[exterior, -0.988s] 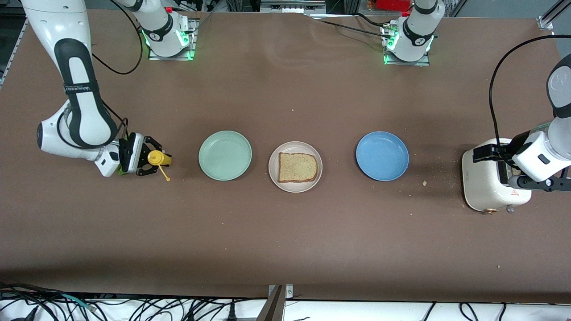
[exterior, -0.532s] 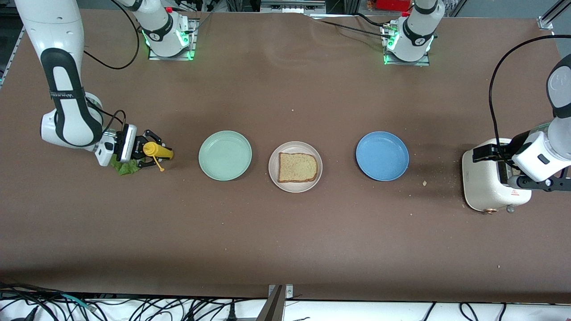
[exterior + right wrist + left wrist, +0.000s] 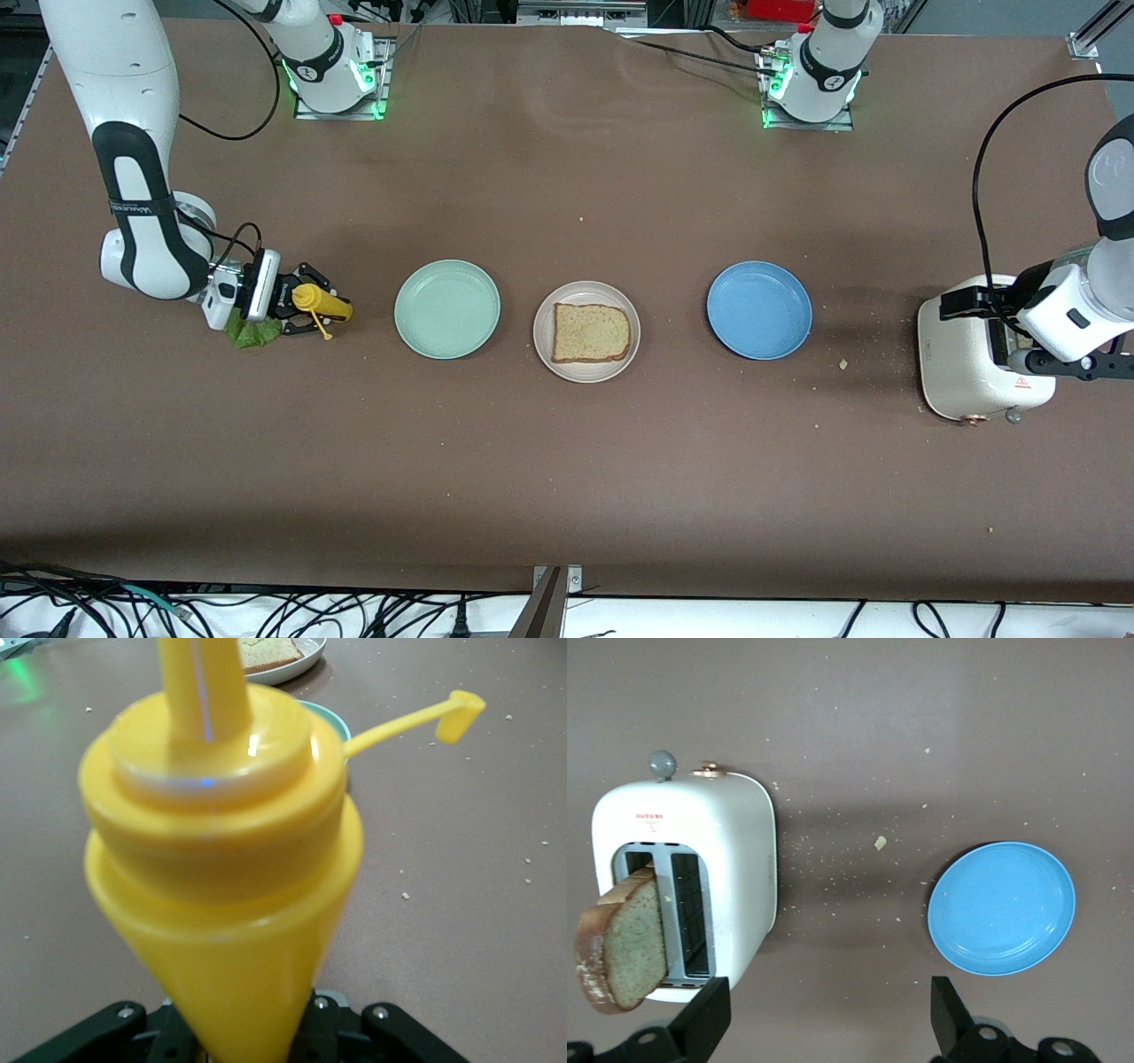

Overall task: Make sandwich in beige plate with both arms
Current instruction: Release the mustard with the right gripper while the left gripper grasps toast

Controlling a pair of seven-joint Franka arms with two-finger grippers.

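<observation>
Right gripper, at the right arm's end of the table, grips a yellow bottle lying sideways, base toward the green plate, over a lettuce leaf. One bread slice lies flat in the beige plate, between the green and blue plates. Left gripper hangs wide open and empty over the toaster, where another slice stands.

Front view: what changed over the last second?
The right gripper, shut on the yellow squeeze bottle, carried it slightly toward the mint green plate, tipping it flatter and uncovering the green lettuce leaf. Unchanged: left gripper open over the white toaster, bread slice on the beige plate.
</observation>
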